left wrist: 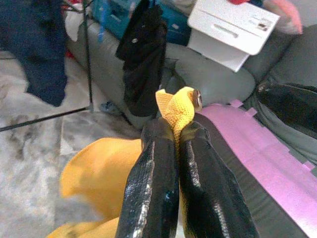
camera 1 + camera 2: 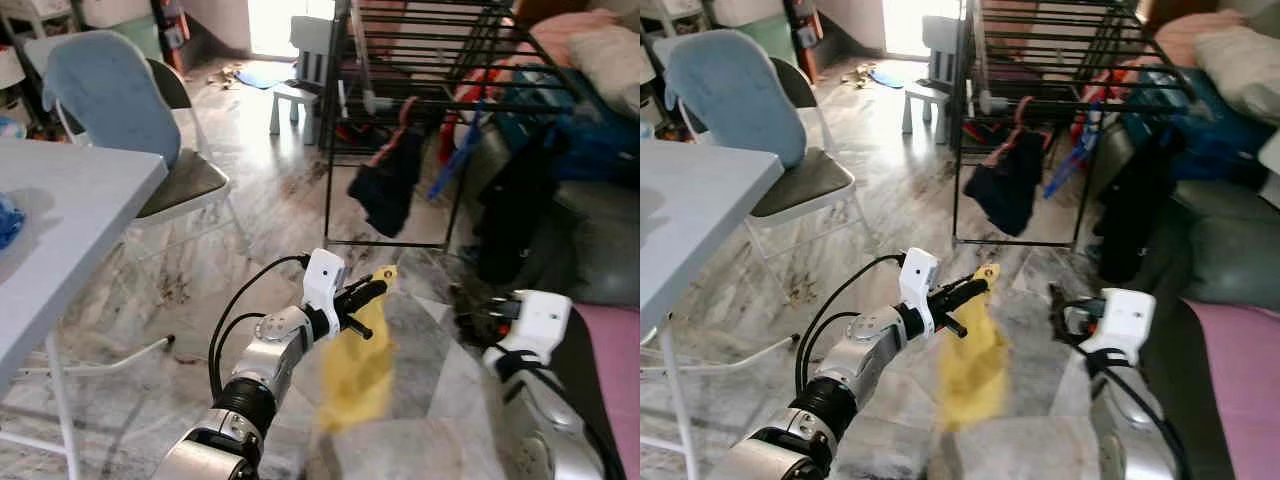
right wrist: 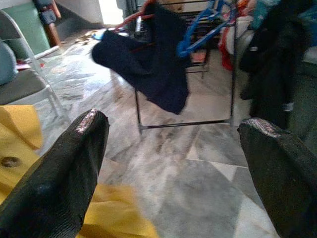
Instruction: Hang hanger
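From the head views, the left pincer (image 2: 368,292) is clamped on the top of a yellow cloth (image 2: 358,365) that hangs limp below it; I cannot make out a hanger in it. The black wire drying rack (image 2: 420,60) stands ahead and beyond, nearer this arm's reach. In the left wrist view the fingers (image 1: 153,183) pinch a soft knitted fold. The right wrist view shows the right pincer (image 3: 173,163) spread wide, with the navy garment (image 3: 148,69) on the rack straight ahead.

Home living room | marble floor (image 2: 270,170) – clothes rack (image 2: 420,60), grey sofa (image 2: 1230,250) (laundry piled)
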Controlling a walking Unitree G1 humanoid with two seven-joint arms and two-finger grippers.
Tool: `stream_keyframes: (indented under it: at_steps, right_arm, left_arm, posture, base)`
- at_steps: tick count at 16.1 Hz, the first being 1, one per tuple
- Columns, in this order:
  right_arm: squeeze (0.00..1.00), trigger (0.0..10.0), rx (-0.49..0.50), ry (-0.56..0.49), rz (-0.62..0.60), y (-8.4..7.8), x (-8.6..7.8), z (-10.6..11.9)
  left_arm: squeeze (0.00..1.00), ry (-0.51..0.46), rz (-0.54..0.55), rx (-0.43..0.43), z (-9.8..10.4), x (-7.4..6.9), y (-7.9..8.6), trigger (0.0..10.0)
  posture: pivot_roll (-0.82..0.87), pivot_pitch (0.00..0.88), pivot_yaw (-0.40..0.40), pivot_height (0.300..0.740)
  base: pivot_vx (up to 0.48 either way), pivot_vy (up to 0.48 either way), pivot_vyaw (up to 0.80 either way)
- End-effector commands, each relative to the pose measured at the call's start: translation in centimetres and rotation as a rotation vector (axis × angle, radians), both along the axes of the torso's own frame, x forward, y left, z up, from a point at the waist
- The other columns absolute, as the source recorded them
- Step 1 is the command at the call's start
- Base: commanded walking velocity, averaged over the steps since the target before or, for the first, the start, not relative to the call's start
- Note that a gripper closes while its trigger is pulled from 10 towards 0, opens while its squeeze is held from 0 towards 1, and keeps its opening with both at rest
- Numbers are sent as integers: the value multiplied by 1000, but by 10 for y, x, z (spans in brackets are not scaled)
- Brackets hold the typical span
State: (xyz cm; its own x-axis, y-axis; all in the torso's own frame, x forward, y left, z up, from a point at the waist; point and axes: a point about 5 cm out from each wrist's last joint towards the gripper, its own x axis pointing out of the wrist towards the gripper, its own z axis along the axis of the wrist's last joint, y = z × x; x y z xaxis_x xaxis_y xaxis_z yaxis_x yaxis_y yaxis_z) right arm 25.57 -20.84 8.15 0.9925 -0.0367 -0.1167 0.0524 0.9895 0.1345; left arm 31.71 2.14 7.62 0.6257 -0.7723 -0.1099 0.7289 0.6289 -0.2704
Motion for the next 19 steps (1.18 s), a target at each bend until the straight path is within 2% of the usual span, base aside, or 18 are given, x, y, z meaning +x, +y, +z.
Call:
stream_keyframes:
  at_steps: [1,11,13,17,18,19]
  right_arm:
    - [0,10000,-1,-6,5,2,1,2]
    - [0,10000,9,-5,10,7,5,2]
    - [0,10000,11,-7,11,7,6,1]
    - [0,10000,3,-12,15,7,8,2]
    - [0,10000,-1,-14,19,7,10,3]
    - [0,10000,-13,-22,30,9,10,5]
  left_arm:
    - [0,-21,-4,-23,9,4,-3,10000]
    - [0,-36,-30,-2,10,4,-3,10000]
    - [0,-58,-37,-32,13,3,-3,10000]
    - [0,-72,-9,27,7,2,3,10000]
    - [0,-90,17,46,7,4,6,10000]
    - [0,-138,98,97,8,9,17,10000]
  posture:
    - [6,0,-73,740]
    - [16,0,-67,740]
    - [16,0,-63,740]
    - [31,0,-67,740]
    - [37,0,-71,740]
    - [43,0,-73,740]
  base:
    - [0,480,-569]
    - [0,480,-783]
    - [0,0,0]
    - [0,0,0]
    - [0,0,0]
    - [0,0,0]
